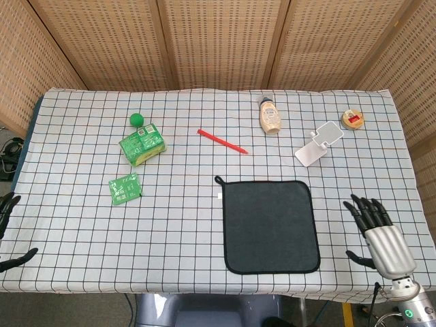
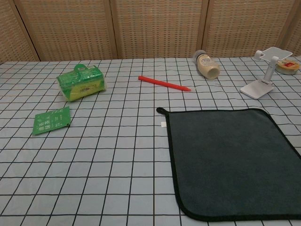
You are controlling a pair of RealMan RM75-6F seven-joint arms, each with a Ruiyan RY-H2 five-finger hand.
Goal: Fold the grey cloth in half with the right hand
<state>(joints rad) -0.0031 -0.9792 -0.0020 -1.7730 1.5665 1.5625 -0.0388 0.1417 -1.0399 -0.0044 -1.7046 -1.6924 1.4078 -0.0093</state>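
The grey cloth [image 1: 270, 225] lies flat and unfolded on the checked tablecloth, dark with a black hem and a small loop at its far left corner; it also fills the lower right of the chest view as the cloth [image 2: 233, 160]. My right hand [image 1: 379, 235] hovers to the right of the cloth near the table's front right corner, fingers spread and holding nothing. It is apart from the cloth's right edge. My left hand [image 1: 9, 231] shows only as dark fingertips at the left border, over the table's left edge, empty and spread.
A red pen [image 1: 222, 141], a lying bottle [image 1: 270, 116], a white phone stand [image 1: 317, 144] and a small round tin [image 1: 352, 120] sit behind the cloth. A green box [image 1: 142, 144], green ball [image 1: 137, 120] and green packet [image 1: 125, 188] lie on the left.
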